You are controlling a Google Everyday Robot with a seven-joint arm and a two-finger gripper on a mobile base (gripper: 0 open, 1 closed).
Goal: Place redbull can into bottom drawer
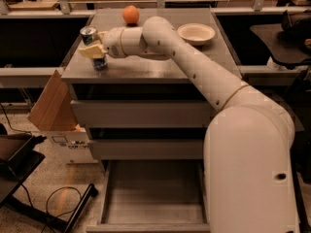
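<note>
The redbull can [89, 33] stands near the front left corner of the grey cabinet's top [160, 67], leaning slightly left. My gripper [93, 51] is at the can's middle, with its pale fingers [90, 51] closed around it. The can's base [100, 65] is at the cabinet top. The bottom drawer [150, 198] is pulled open below, and its grey inside holds nothing. My white arm reaches from the lower right across the cabinet top to the can.
An orange [130, 14] sits at the back of the cabinet top and a pale bowl [196, 33] at the back right. Two shallower drawers [141, 113] above are shut. A cardboard box [51, 106] leans at the cabinet's left, with cables on the floor.
</note>
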